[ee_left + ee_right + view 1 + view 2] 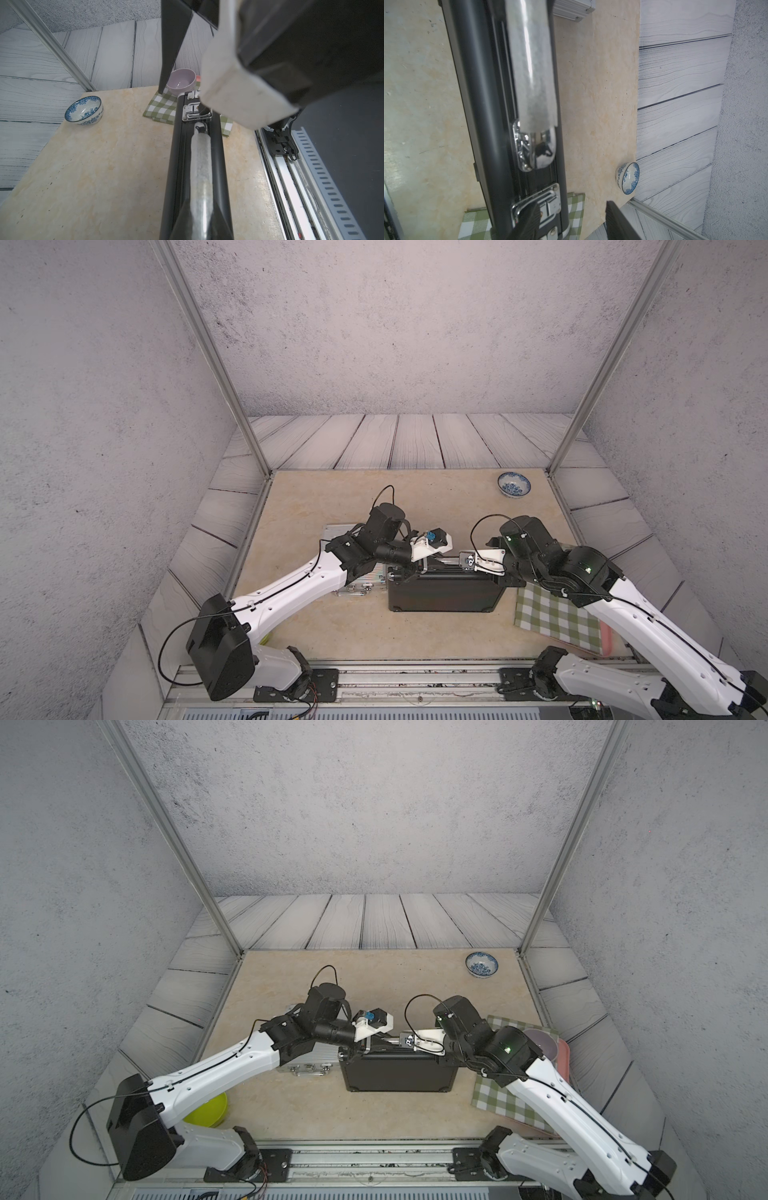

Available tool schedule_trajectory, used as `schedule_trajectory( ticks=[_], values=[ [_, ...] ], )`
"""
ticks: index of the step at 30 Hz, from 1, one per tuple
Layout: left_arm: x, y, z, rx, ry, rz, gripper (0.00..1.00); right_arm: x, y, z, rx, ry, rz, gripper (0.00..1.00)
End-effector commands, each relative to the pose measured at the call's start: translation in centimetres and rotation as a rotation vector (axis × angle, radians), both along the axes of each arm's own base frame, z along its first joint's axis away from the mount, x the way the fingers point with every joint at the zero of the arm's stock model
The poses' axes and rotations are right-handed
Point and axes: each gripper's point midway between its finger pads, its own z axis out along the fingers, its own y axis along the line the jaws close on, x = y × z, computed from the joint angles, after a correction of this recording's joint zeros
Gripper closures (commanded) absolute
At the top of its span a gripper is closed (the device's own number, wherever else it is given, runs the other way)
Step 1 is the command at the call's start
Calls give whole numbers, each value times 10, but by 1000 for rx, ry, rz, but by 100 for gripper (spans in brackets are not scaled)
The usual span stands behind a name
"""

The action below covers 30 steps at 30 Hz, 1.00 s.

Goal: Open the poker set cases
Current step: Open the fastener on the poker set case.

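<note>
The black poker set case (444, 593) (399, 1073) stands on its long edge mid-table, chrome handle (201, 158) (533, 62) on top. My left gripper (202, 207) (419, 568) is shut on that handle. My right gripper (571, 204) (467, 562) is open at the case's right end. One finger (529, 216) rests on the chrome latch (546, 199) (196, 112); the other hangs free beside the case. The silver poker set case (357, 587) (307, 1063) lies flat to the left, lid down, mostly hidden under my left arm.
A blue-and-white bowl (514, 484) (84, 110) sits at the back right. A green checked cloth (552, 614) lies right of the black case, with a purple bowl (540, 1042) (181, 82) on a pink tray. A yellow-green bowl (208, 1108) is at the front left.
</note>
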Motion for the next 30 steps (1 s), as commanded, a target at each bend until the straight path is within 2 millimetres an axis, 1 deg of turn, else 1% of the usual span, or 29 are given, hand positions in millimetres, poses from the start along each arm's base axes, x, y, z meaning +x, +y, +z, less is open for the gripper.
schedule_trajectory(
  ticks=[1,3,7,11,19,25,30],
  values=[
    [0,-7,41,-133,-83,-38,100,-8,-11,-1,-23,-1,-10,48],
    [0,-7,39,-130,-77,-39,100,-10,-12,-2,-27,2,-8,48],
    [-3,-7,30,-103,-73,-44,100,-16,-11,0,-7,10,10,49],
    [-7,-9,24,-82,-78,-53,100,-18,-13,-5,-19,24,7,50],
    [-9,-10,19,-66,-80,-56,100,-24,-12,-10,-16,50,15,51],
    [-8,-10,15,-55,-79,-52,100,-27,-10,-7,-5,51,33,51],
    [-8,-9,15,-54,-78,-54,100,-30,-11,-14,-24,69,39,52]
  ],
)
